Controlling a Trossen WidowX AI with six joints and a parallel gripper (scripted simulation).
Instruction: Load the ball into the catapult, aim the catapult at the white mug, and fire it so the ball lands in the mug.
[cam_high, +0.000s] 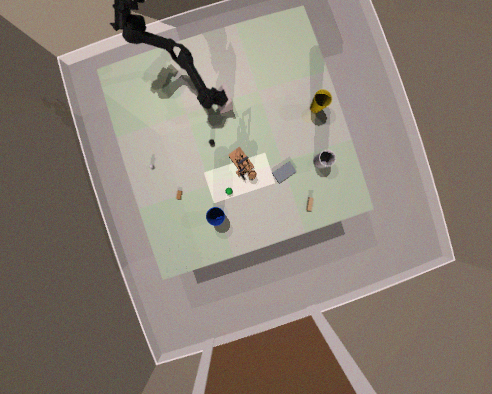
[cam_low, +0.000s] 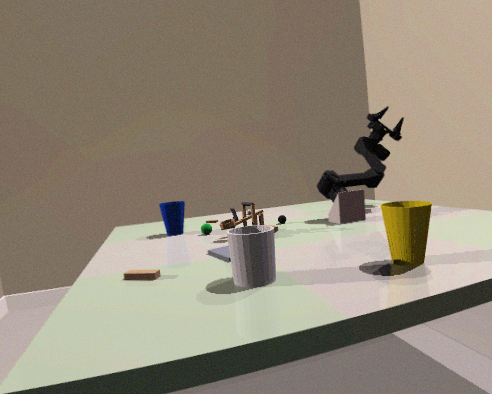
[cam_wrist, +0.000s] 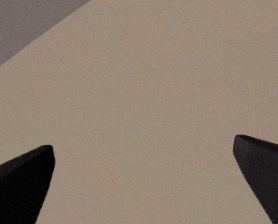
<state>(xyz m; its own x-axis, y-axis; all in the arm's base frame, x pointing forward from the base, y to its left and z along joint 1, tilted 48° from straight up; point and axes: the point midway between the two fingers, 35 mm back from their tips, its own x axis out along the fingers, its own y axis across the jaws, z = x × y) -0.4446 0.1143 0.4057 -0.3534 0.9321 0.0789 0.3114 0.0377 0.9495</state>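
A green ball lies on the white sheet, near its front edge. The small brown wooden catapult stands partly on the sheet; its round cup is empty. The white mug stands upright, right of the catapult in the top view. My gripper is open and empty, raised high above the table and far from ball and catapult. The wrist view shows only bare surfaces between the fingers.
A blue cup stands near the ball, a yellow cup beyond the mug. A grey slab lies between catapult and mug. A black ball and small wooden blocks lie around.
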